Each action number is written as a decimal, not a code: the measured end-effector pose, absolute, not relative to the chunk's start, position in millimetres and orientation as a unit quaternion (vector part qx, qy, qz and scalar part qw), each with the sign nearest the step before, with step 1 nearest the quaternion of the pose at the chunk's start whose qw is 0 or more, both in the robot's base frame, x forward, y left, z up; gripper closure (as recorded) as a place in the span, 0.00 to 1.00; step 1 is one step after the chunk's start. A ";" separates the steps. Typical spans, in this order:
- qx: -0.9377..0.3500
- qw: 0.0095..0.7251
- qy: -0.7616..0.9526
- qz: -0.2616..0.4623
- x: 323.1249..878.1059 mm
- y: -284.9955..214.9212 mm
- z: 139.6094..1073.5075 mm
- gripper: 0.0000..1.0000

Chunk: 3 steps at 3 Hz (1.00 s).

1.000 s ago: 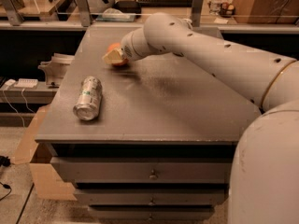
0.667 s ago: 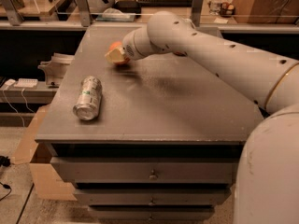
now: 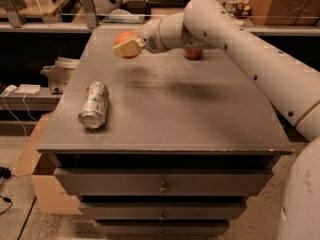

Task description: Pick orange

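End effector (image 3: 127, 47) clasps the orange (image 3: 121, 37), held clear above the bench (image 3: 165, 114); the pick looks essentially done.

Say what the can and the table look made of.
The can: thin metal, likely aluminium; silvery sheen, printed wall. The table: matte grey top, painted metal or laminate, unclear which. The gripper, above the table's far left, holds the orange.

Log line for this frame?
gripper: shut on orange | position: above table, far left | can: on its side, front left
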State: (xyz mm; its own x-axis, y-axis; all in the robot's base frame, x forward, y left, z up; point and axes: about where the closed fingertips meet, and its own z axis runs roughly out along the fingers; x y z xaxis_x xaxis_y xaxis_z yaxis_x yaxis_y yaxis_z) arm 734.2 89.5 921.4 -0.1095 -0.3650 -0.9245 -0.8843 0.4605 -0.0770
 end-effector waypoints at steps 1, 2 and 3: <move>-0.509 0.507 0.635 0.284 714.6 80.9 956.1 1.00; -0.559 0.504 0.595 0.283 699.4 75.8 975.2 1.00; -0.590 0.495 0.573 0.281 690.7 73.6 982.5 1.00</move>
